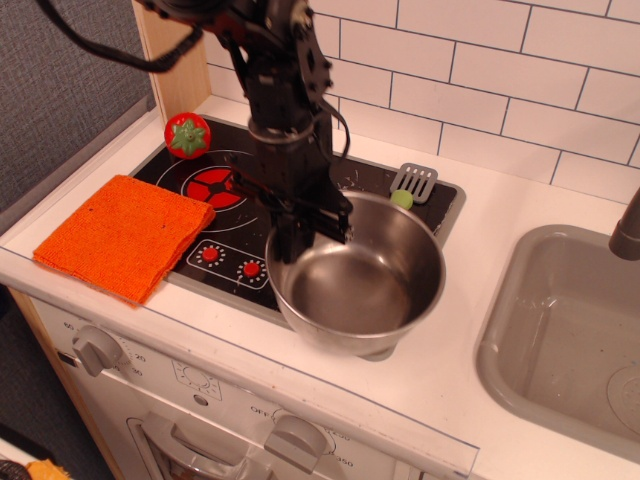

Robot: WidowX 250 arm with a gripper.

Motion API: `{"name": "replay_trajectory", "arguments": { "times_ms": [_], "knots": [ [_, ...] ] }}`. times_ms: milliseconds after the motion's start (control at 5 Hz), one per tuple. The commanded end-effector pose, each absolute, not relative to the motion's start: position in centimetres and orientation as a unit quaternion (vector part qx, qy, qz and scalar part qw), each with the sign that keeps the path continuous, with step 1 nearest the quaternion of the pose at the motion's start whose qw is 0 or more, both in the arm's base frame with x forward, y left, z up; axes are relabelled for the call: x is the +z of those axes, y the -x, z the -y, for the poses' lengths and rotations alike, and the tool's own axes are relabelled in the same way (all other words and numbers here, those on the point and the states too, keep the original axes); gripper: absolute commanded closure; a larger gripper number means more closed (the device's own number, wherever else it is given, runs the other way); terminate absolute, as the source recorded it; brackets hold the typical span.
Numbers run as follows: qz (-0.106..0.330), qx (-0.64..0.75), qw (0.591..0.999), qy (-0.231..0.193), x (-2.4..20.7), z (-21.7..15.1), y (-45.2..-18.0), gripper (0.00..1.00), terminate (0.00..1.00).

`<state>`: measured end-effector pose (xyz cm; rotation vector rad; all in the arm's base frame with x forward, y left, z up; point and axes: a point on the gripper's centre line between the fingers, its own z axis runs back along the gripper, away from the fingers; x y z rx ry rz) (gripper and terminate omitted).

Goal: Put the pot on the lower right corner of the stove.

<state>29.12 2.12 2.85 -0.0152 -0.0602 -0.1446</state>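
The shiny steel pot (360, 280) is at the front right corner of the black stove (225, 215), covering the right burner; its front rim reaches over the stove's grey front edge. I cannot tell whether it rests on the stove or hangs just above it. My gripper (300, 235) comes down from the black arm and is shut on the pot's left rim.
An orange cloth (125, 235) lies left of the stove. A red tomato toy (187, 135) sits at the stove's back left corner. A grey spatula with a green handle (412, 183) lies behind the pot. The grey sink (570, 330) is at right. Oven knobs (95, 350) are below.
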Motion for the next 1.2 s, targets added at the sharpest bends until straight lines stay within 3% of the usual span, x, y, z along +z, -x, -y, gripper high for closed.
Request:
{"name": "replay_trajectory", "arguments": {
  "times_ms": [0, 600, 1000],
  "knots": [
    [0.041, -0.076, 0.996, -0.014, 3.8, -2.3, -29.4, 0.00, 0.00],
    [0.090, -0.029, 0.996, -0.005, 8.4, -2.9, -28.6, 0.00, 0.00],
    [0.086, -0.003, 0.996, -0.009, 9.5, -3.4, -28.2, 0.00, 0.00]
  ]
}}
